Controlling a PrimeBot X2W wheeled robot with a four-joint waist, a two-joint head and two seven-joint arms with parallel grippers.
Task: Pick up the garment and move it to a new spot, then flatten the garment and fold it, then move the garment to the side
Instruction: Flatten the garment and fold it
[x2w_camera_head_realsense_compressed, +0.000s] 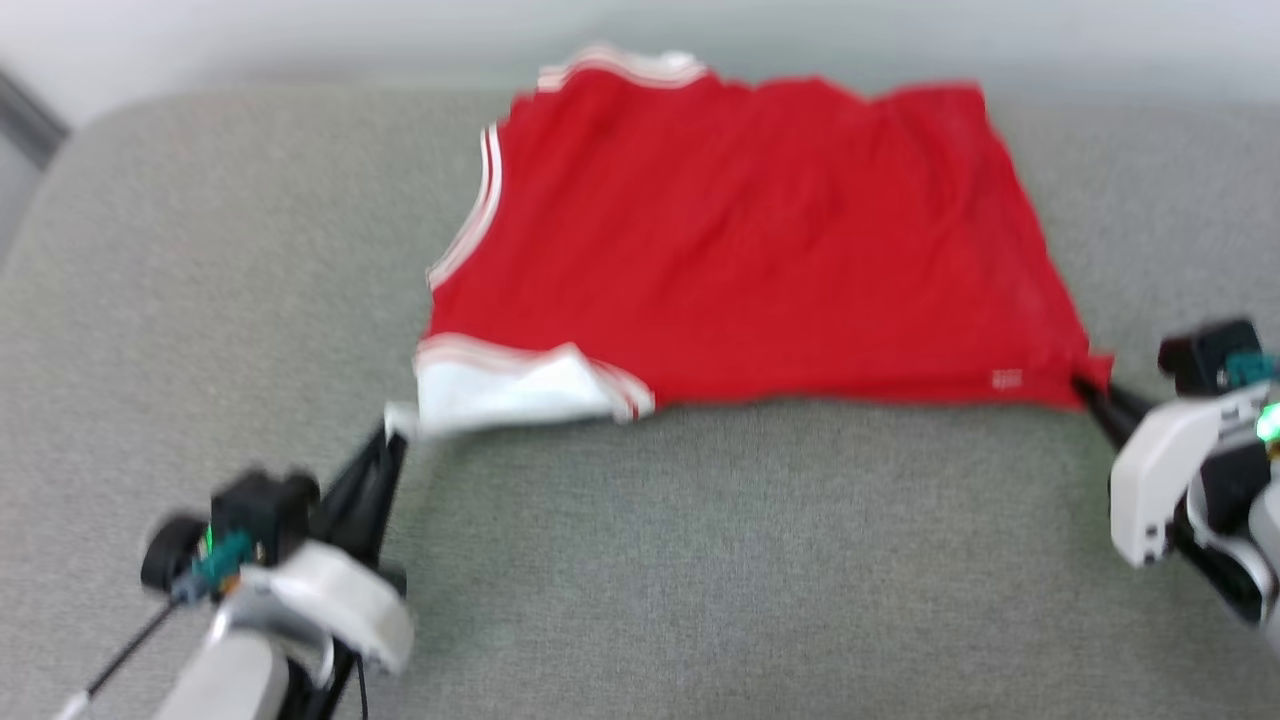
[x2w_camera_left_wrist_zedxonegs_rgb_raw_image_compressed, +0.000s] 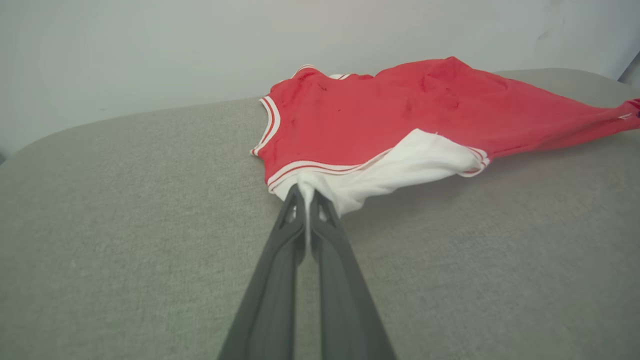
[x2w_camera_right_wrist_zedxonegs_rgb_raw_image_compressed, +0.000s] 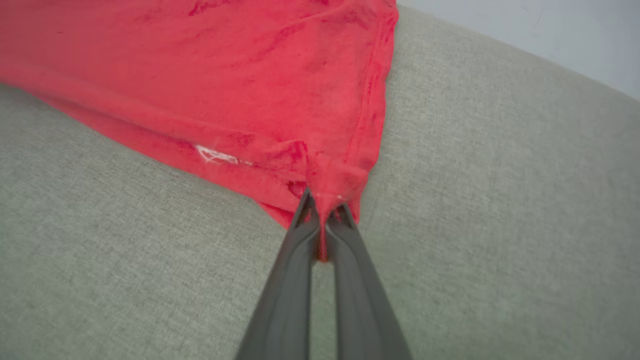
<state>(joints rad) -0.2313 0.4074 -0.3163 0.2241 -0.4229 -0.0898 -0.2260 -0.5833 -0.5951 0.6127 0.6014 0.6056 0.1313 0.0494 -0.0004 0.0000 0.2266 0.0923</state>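
Garment (x2w_camera_head_realsense_compressed: 740, 240) spread out, long axis 9-to-3
Left gripper (x2w_camera_head_realsense_compressed: 395, 432) pinches white sleeve (x2w_camera_left_wrist_zedxonegs_rgb_raw_image_compressed: 400, 165) at 8 o'clock, right gripper (x2w_camera_head_realsense_compressed: 1085, 388) pinches hem corner (x2w_camera_right_wrist_zedxonegs_rgb_raw_image_compressed: 330, 185) at 4

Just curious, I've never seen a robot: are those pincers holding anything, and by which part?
Both hold the red shirt. The left pincer pinches the edge of its white sleeve; the right pincer pinches a corner of its hem.
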